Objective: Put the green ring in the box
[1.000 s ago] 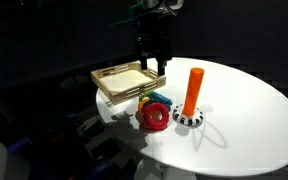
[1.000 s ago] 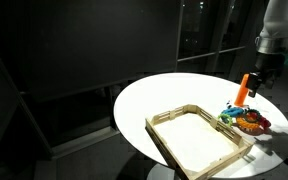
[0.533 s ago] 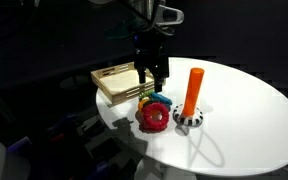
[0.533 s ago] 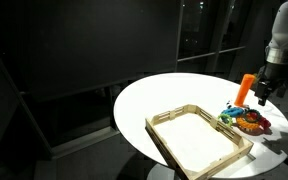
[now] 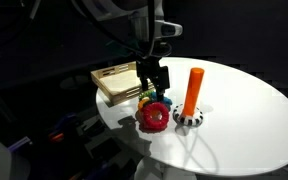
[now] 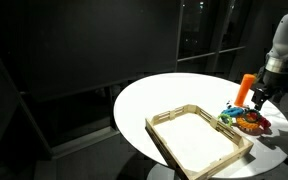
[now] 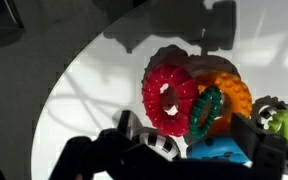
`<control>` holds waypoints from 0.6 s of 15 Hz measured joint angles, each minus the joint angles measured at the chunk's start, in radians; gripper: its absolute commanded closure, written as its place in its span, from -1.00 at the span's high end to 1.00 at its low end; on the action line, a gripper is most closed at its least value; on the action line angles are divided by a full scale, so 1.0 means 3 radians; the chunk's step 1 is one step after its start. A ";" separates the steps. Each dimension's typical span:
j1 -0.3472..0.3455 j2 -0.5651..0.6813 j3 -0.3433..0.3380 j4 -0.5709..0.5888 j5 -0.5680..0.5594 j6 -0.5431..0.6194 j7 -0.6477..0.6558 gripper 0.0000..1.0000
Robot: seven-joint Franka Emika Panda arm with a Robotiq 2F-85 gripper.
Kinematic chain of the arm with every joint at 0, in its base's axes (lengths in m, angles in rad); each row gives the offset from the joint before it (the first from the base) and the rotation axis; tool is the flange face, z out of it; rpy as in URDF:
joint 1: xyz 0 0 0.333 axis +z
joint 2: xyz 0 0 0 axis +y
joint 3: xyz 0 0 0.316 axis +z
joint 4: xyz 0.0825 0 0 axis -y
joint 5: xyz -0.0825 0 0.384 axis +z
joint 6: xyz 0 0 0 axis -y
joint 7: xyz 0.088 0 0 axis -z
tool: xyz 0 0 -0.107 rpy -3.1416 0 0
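Note:
The green ring (image 7: 206,112) stands on edge in a pile, between a red ring (image 7: 171,95) and an orange ring (image 7: 232,92), with a blue ring (image 7: 219,150) beside it. In both exterior views the pile lies right next to the box (image 5: 117,80) (image 6: 196,140), and only a bit of green (image 5: 144,97) (image 6: 227,116) shows. My gripper (image 5: 152,80) (image 6: 256,97) (image 7: 189,138) is open and hangs just above the pile, with its fingers on either side of the rings. It holds nothing.
An orange peg (image 5: 193,88) (image 6: 245,86) stands upright on a black-and-white base (image 5: 189,119) just beyond the pile. The round white table (image 5: 244,110) (image 6: 164,95) drops off close to the box and the rings. A yellow-green piece (image 7: 281,122) shows at the wrist view's edge.
My gripper has come down toward the ring pile. The rings, box and peg have not moved.

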 measured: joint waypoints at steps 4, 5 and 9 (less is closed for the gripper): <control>0.0001 0.0143 -0.0002 0.0008 -0.0252 0.0166 0.0248 0.96; 0.0003 0.0173 -0.0005 0.0010 -0.0293 0.0191 0.0295 0.87; 0.0019 0.0280 -0.0030 0.0032 -0.0398 0.0234 0.0403 0.33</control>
